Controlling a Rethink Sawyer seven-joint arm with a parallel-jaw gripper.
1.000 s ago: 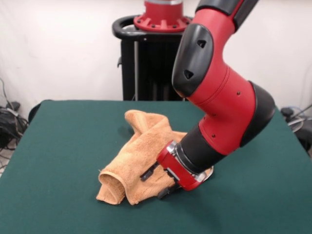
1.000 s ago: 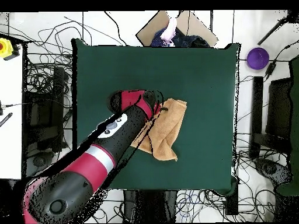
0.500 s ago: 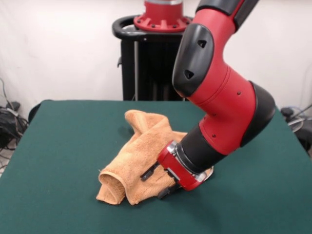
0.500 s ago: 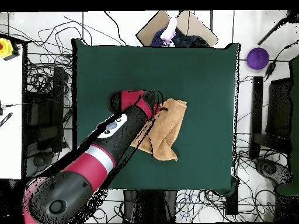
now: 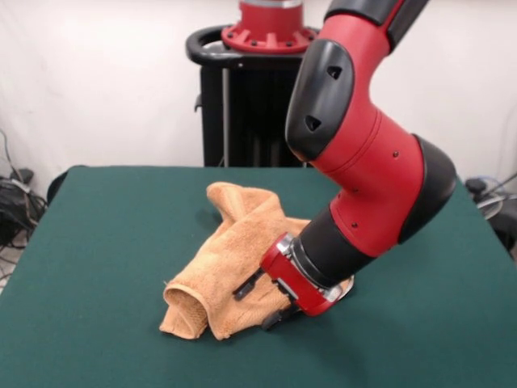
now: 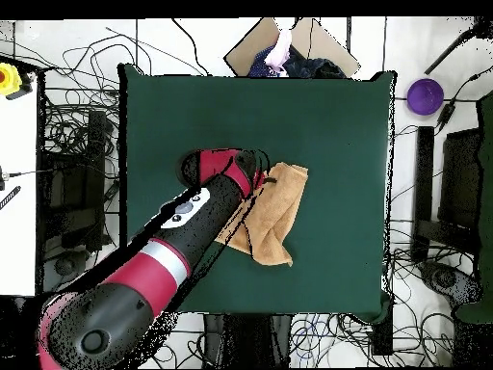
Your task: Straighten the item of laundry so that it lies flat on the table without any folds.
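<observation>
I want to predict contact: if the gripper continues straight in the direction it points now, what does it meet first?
Most likely the towel. The gripper points down and sideways with its tips open against the crumpled cloth; the table lies just beneath. Exact depth is unclear.

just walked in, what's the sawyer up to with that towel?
The arm is bent low over the table, with its gripper down at the near edge of the orange-tan towel. Two dark fingers stand apart against the cloth, so it looks open with nothing pinched yet. The towel is far from flat: it lies crumpled and folded over itself in a long bunch, one end rolled into a loop. From overhead the arm covers one side of the towel. Straightening has barely begun.
</observation>
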